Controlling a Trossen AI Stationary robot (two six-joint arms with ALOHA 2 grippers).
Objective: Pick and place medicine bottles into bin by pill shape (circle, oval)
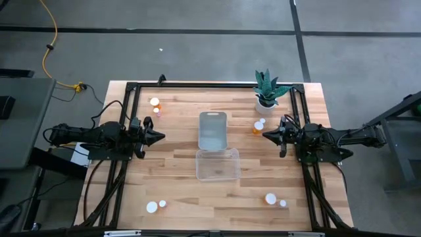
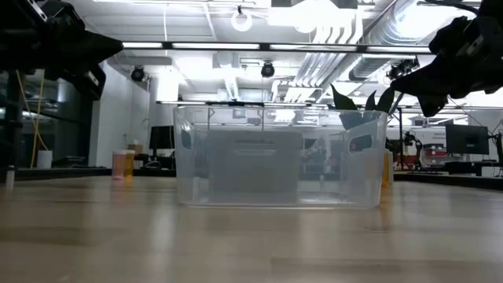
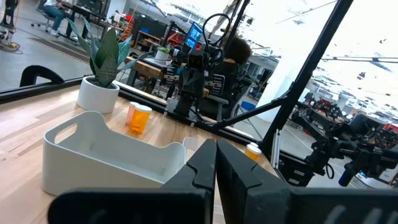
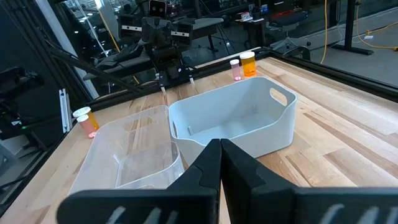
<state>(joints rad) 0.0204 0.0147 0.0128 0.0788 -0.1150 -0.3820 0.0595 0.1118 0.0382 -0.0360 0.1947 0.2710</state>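
Note:
Several orange pill bottles with white caps stand on the wooden table in pairs: far left (image 1: 154,102), by the plant (image 1: 259,124), near left (image 1: 152,207) and near right (image 1: 270,198). My left gripper (image 1: 160,137) hovers shut and empty left of the bins; its fingers meet in the left wrist view (image 3: 216,167). My right gripper (image 1: 266,135) hovers shut and empty right of the bins, near the bottles by the plant; it also shows in the right wrist view (image 4: 219,160). Both grippers hang above the table in the low view.
A grey-blue bin (image 1: 212,130) stands at the table's middle, with a clear plastic bin (image 1: 218,164) just nearer. A potted plant in a white pot (image 1: 266,92) stands at the far right. A black frame (image 1: 197,85) runs along the table's edges.

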